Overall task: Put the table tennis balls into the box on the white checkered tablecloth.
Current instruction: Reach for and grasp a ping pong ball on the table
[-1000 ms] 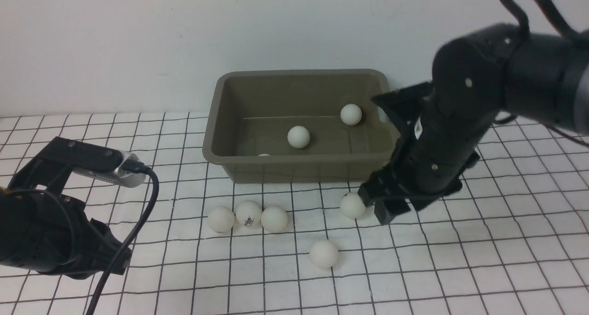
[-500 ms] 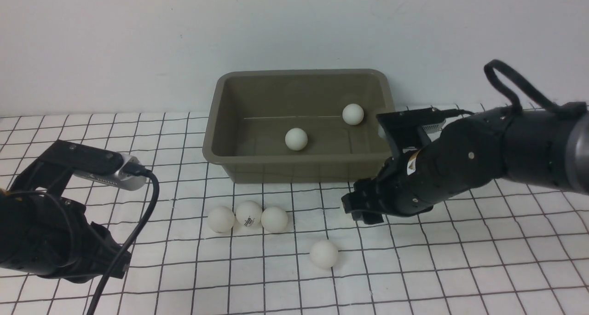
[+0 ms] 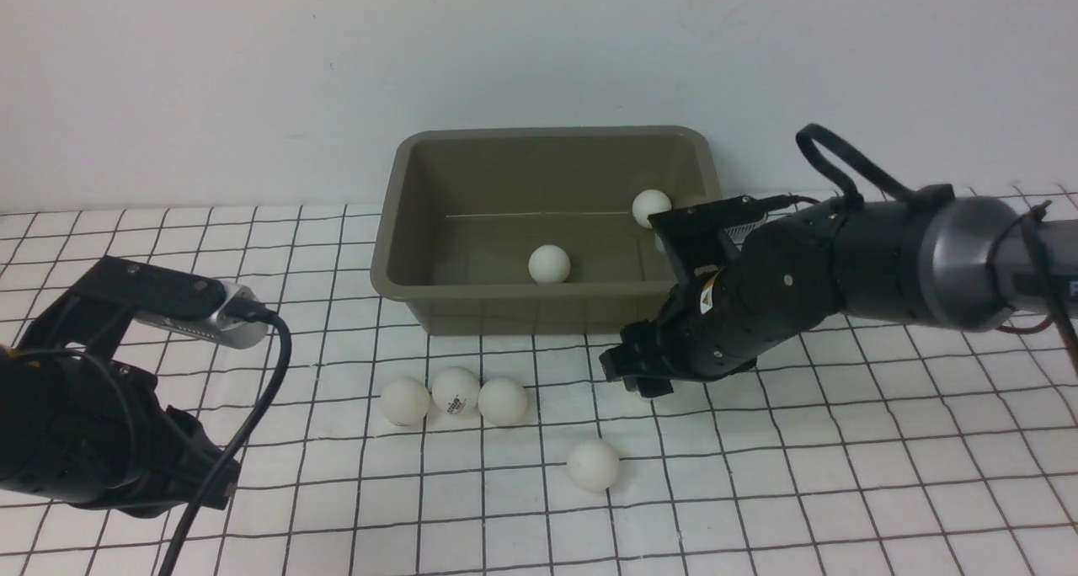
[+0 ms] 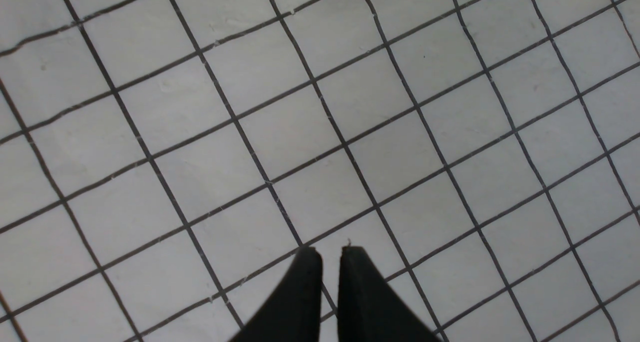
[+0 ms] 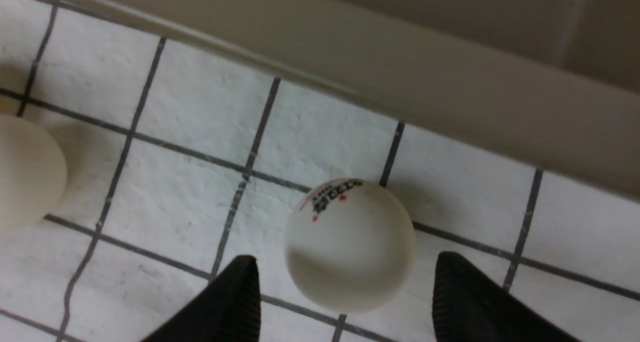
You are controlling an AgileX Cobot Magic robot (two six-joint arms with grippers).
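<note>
Off the 5 o'clock corner of the box (image 3: 522, 317), we find the right gripper (image 5: 346, 264), lowered since earlier, jaws apart astride a ball (image 5: 350, 242) near its wall; left gripper (image 4: 325, 254) jaws together.

My right arm (image 3: 842, 260) has come down from a steep, raised pose to a low, near-level reach. My right gripper (image 3: 627, 374) has shifted left along the front wall of the box (image 3: 522, 315). The ball (image 5: 350, 244) formerly visible beside its tip is now hidden in the front view; the wrist view shows it between the spread fingers, clear of both. Inside the box, the central ball (image 3: 549, 264) has rolled toward the front wall and the right-hand ball (image 3: 650, 206) slightly rightward.
</note>
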